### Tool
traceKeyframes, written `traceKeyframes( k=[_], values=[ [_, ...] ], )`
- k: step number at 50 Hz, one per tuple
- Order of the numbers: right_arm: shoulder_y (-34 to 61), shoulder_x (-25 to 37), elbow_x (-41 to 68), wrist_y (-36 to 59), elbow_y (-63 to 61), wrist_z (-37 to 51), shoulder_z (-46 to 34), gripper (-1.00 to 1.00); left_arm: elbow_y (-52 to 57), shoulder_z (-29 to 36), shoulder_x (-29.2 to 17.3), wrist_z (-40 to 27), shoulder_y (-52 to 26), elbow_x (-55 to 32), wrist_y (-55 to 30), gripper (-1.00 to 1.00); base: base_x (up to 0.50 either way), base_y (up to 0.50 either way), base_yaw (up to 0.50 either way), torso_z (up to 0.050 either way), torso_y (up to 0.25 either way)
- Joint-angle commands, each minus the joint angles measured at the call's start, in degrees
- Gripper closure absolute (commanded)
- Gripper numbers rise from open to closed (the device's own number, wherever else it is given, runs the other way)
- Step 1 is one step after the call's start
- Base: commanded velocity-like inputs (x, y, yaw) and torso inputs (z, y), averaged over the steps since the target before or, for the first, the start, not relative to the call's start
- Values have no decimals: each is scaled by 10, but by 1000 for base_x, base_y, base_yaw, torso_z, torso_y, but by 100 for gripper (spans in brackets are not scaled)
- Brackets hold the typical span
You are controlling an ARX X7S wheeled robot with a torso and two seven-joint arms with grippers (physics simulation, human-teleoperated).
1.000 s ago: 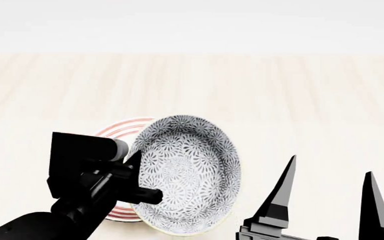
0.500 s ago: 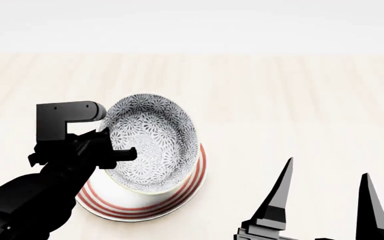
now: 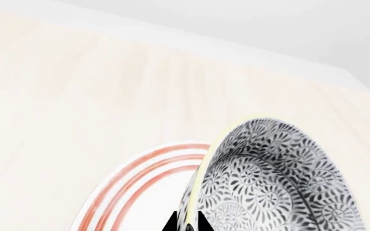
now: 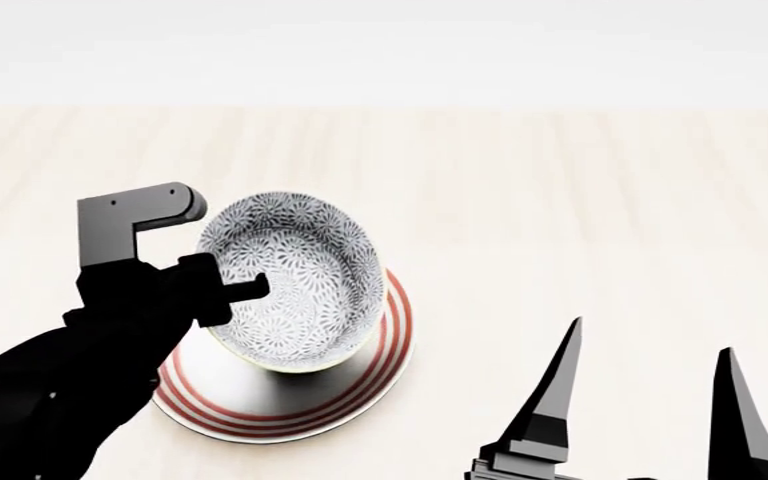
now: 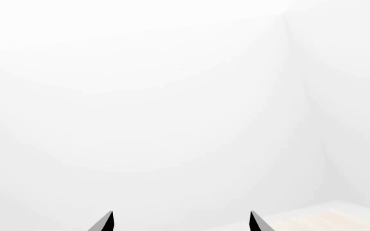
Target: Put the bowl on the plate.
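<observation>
left wrist view: the left tool (image 3: 186, 222) pinches the rim of the bowl (image 3: 281, 178), which tilts over the plate (image 3: 143, 192). head view: the bowl (image 4: 297, 280) sits tilted above the plate (image 4: 291, 405) on the bench (image 4: 598, 220); the right tool (image 4: 644, 400) stands wide, well apart. right wrist view: its tips gape wide.
</observation>
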Motion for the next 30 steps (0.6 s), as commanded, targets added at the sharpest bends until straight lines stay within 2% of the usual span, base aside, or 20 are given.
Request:
traceKeyframes(
  k=[1, 4, 9, 17, 27, 29, 30],
  values=[
    [-1, -9, -8, -1, 1, -12, 10, -100, -80, -17, 31, 31, -32, 3, 29, 100, 0, 0, 0, 0, 0],
    [-1, -9, -9, -2, 2, -12, 9, -100, -121, -10, 37, 42, -45, -4, 48, 100, 0, 0, 0, 0, 0],
    [-2, -7, -8, -2, 1, -11, 7, -100, -161, 30, 38, 47, -57, -66, 52, 100, 0, 0, 0, 0, 0],
    [-4, -6, -8, -6, 3, -10, 6, -100, -197, 122, 39, 37, -61, -164, 73, 100, 0, 0, 0, 0, 0],
    [-4, -4, -7, -7, 4, -9, 3, -100, -199, 127, 38, 28, -56, -156, 76, 100, 0, 0, 0, 0, 0],
    [-4, -4, -7, -9, 5, -9, 2, -100, -198, 155, 39, 21, -54, -141, 102, 100, 0, 0, 0, 0, 0],
    [-5, -4, -7, -8, 5, -9, 2, -100, -198, 171, 39, 20, -54, -142, 111, -100, 0, 0, 0, 0, 0]
  ],
)
